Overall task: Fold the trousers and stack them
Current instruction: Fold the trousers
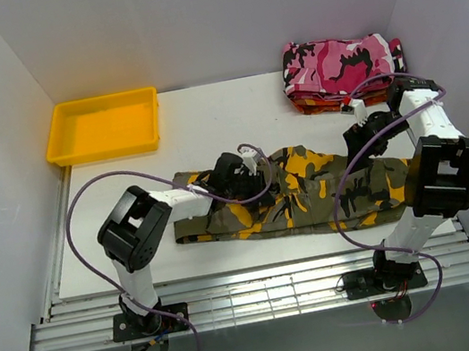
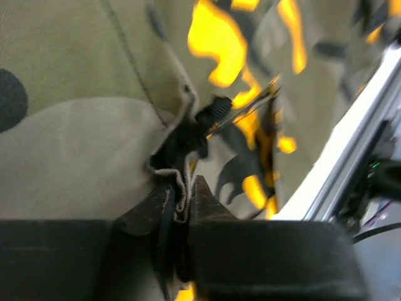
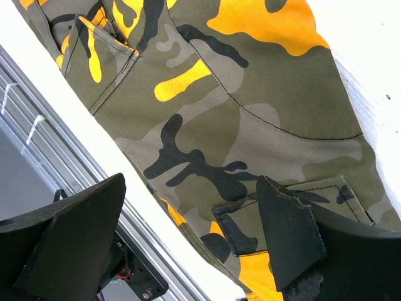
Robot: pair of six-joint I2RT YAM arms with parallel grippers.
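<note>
Left hand (image 2: 182, 202) pinches trousers (image 1: 310, 191) edge; right hand (image 3: 190, 183) spread above them; pink stack (image 1: 340, 61), yellow tray (image 1: 103, 150) beyond.

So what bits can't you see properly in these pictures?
1. Top view: the left gripper hides its own jaws and the cloth beneath.
2. Top view: the orange-red garment lies under the pink camouflage garment; only its edge shows.
3. Left wrist view: blurred and too close to tell which part of the trousers is pinched.
4. Right wrist view: the picture's edges cut the trousers off, and the right gripper covers some.
</note>
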